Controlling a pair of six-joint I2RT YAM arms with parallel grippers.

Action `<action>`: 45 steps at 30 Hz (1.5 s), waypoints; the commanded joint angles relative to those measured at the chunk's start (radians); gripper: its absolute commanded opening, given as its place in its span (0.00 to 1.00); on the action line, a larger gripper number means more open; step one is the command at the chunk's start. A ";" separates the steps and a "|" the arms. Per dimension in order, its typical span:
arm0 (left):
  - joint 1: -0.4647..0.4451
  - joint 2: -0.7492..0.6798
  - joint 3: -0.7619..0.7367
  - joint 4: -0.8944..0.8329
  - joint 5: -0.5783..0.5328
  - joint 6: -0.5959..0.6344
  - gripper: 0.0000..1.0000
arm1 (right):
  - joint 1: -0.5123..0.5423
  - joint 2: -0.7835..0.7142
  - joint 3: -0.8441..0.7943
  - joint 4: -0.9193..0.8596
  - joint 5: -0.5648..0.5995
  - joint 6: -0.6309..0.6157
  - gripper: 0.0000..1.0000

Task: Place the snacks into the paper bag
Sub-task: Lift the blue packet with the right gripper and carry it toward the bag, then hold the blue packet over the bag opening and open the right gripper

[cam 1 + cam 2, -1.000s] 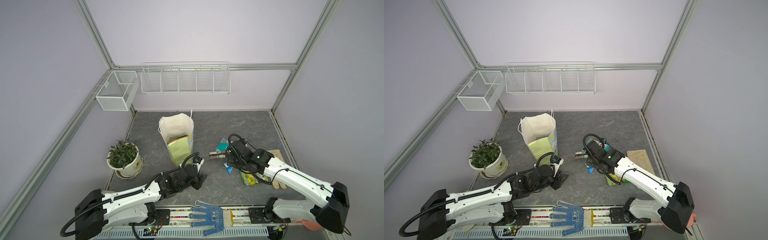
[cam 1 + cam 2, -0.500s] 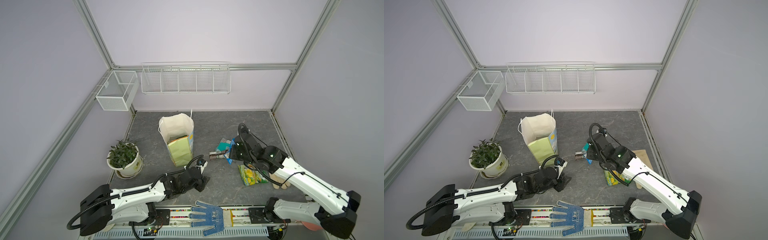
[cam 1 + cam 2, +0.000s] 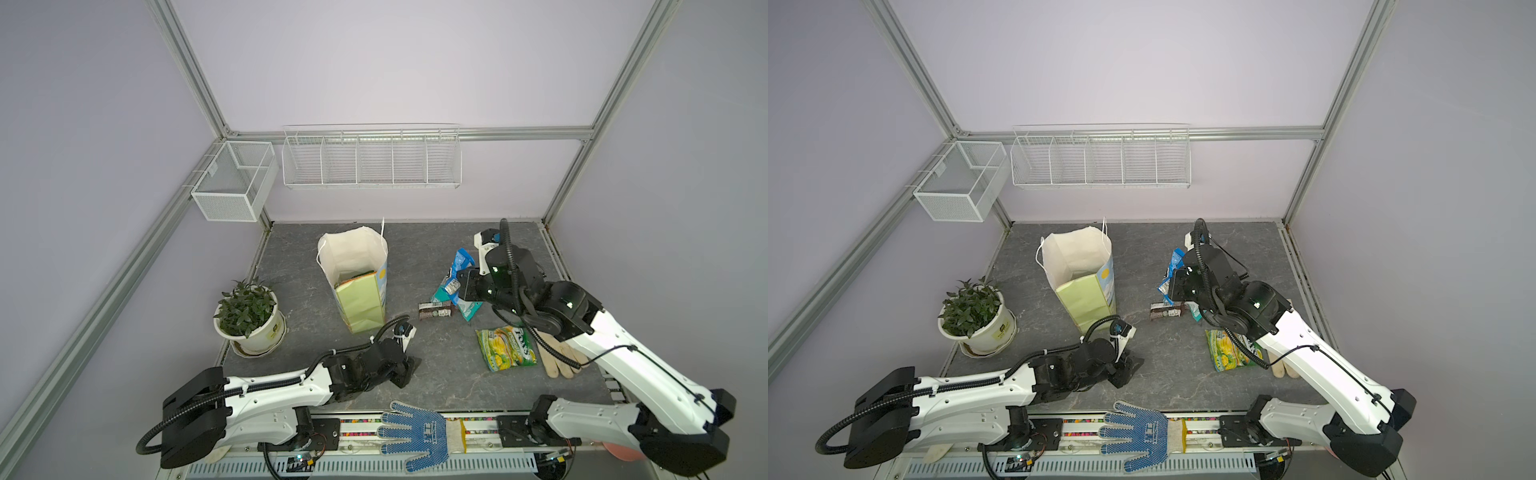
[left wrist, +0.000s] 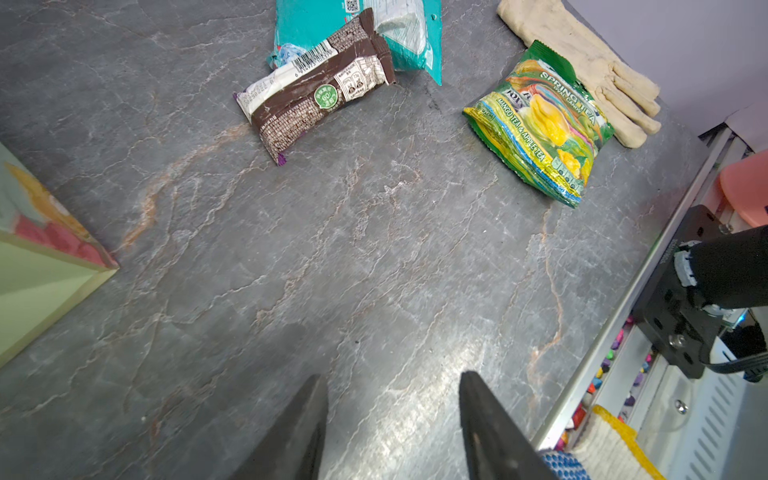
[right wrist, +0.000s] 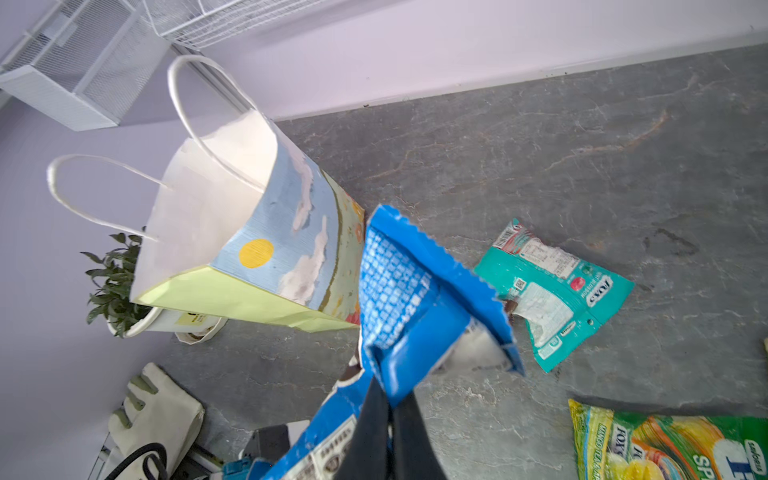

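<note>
The right gripper point(image 5: 388, 409) is clamped on one edge of the blue packet point(image 5: 399, 291), raised off the counter point(image 4: 374, 249) right of the upright paper bag point(image 3: 359, 307). The left gripper point(image 4: 392, 376) hangs half open and empty nearer the front. So thinly held, the packet could slip, or catch the rim and topple the unsteadied bag. The right wrist view best shows that pinch; a top view alone shows packets point(image 3: 353, 277) inside the bag.
</note>
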 commanded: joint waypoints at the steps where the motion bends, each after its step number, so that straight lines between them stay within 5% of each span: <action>1: -0.008 -0.014 -0.026 0.018 -0.022 -0.018 0.52 | 0.010 0.030 0.052 0.041 -0.048 -0.056 0.07; 45: -0.025 -0.244 -0.162 -0.008 -0.082 -0.077 0.52 | 0.150 0.603 0.846 -0.091 -0.165 -0.215 0.07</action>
